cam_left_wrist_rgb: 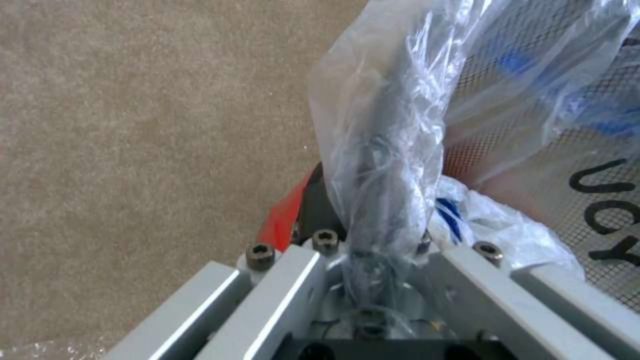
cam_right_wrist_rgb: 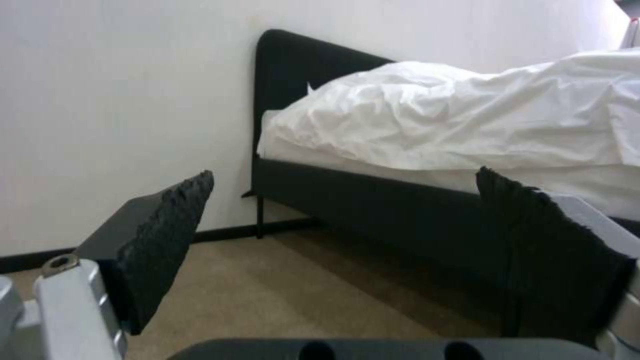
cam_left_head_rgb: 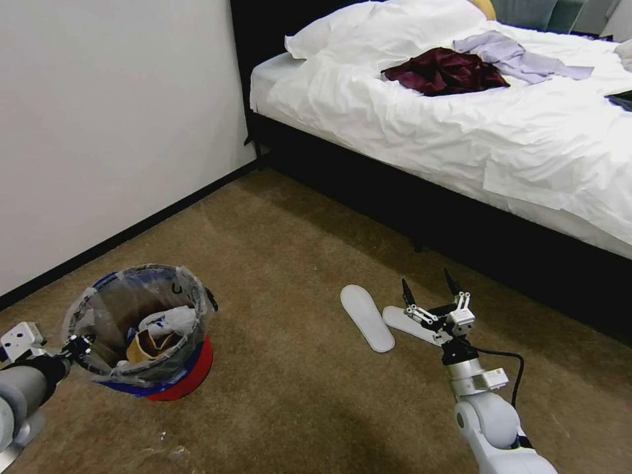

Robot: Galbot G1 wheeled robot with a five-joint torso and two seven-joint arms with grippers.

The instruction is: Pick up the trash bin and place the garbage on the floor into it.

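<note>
Left end effector: clamped on the crinkly clear-plastic-lined rim of the round red, blue-banded trash bin, which is tilted over the beige short-pile carpet floor.
Bin contents: crumpled white tissue, torn brown paper.
Right end effector: ridged black pads spread wide, empty, over two flat white slippers.

Right arm: white rounded shell, silver wrist collar, black cable looping off one side. Right gripper: silver linkage w/ white blocks, black pointed fingers, ribbed black pads. Left arm: grey sleeve, black wrist. Left gripper: pale grey bars, dark hex screws.
</note>
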